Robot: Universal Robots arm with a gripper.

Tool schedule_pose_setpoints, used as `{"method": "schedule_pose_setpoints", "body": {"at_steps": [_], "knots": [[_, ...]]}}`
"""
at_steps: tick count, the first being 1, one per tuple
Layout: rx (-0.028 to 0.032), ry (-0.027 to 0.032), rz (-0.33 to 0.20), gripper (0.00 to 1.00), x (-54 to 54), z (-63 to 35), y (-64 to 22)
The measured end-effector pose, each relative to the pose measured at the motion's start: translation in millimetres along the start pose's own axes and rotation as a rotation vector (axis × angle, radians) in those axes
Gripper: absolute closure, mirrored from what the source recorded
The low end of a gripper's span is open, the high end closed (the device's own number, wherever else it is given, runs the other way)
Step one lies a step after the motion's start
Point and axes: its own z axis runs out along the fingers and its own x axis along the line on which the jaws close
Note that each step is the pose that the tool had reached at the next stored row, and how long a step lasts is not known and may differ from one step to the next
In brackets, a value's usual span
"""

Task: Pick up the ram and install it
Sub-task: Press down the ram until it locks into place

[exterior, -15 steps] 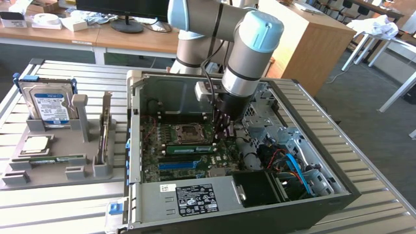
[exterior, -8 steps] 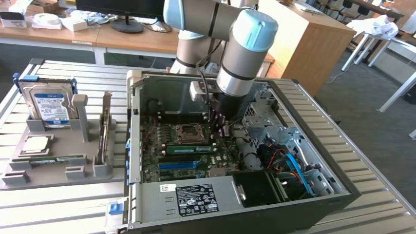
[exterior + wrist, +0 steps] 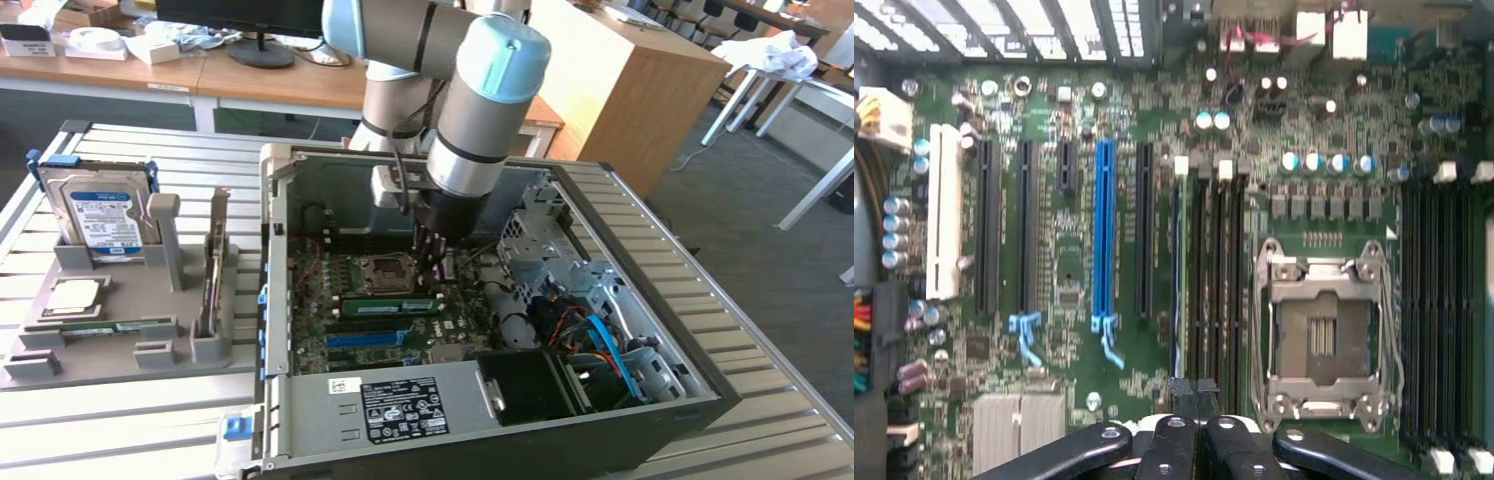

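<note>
**Q:** What stands nearest the wrist camera?

**A:** The gripper (image 3: 1192, 395), its fingers pressed together with nothing pinched between them. In the exterior view, the gripper (image 3: 434, 255) hangs straight down inside the open computer case (image 3: 400, 410). A shut tip is narrow enough to bear on a thin board edge, which probably explains the posture.

**Q:** Where is the ram?

**A:** Just beyond the fingertips. The ram (image 3: 1177, 260) appears edge-on, standing in one of the long memory slots beside the empty processor socket (image 3: 1324, 340). In the exterior view, the ram (image 3: 387, 305) reads as a green strip across the motherboard (image 3: 380, 335), directly below the arm. It stands upright because the slot accepts the contact edge only from above. Whether it is fully latched cannot be told.

**Q:** And farther out?

**A:** The case lies on its side on the slatted surface (image 3: 134, 420), so the board faces up toward the arm. On the exterior view's left, a grey tray (image 3: 120, 355) holds parts in fitted cradles that keep each one at a known spot. It carries a hard drive (image 3: 104, 220) propped upright, a processor chip (image 3: 74, 295) lying flat, and a second green strip (image 3: 118, 327) resting in its groove.
</note>
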Motion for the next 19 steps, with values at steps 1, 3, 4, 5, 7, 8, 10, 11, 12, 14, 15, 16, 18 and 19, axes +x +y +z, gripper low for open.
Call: {"method": "schedule_pose_setpoints", "body": {"at_steps": [1, 3, 4, 5, 7, 8, 10, 11, 12, 14, 15, 16, 18, 19], "knots": [[0.0001, 0.0, 0.0, 0.9, 0.0, 0.1, 2.5], [0.0003, 0.0, 0.0, 0.9, 0.0, 0.2, 7.5], [0.0005, 0.0001, 0.0, 0.9, 0.0, 0.3, 10.3], [0.0005, 0.0002, 0.0, 0.9, 0.0, 0.4, 12.7], [0.0006, 0.0001, 0.0, 0.9, 0.0, 0.5, 17.2], [0.0007, 0.0001, 0.0, 0.9, 0.0, 0.6, 19.5], [0.0009, 0.0002, 0.0, 0.9, 0.0, 0.8, 24.4], [0.0009, 0.0002, 0.0, 0.9, 0.0, 0.8, 26.7], [0.001, 0.0002, 0.0, 0.9, 0.0, 0.9, 28.9], [0.0011, 0.0002, 0.0, 0.9, 0.0, 1.1, 33.1], [0.0011, 0.0001, 0.0, 0.9, 0.0, 1.2, 35.1], [0.0011, 0.0001, 0.0, 0.9, 0.0, 1.2, 37.2], [0.0011, 0.0002, 0.0, 0.9, 0.0, 1.4, 41.6], [0.0012, 0.0003, 0.0, 0.9, 0.0, 1.5, 43.7]]}}
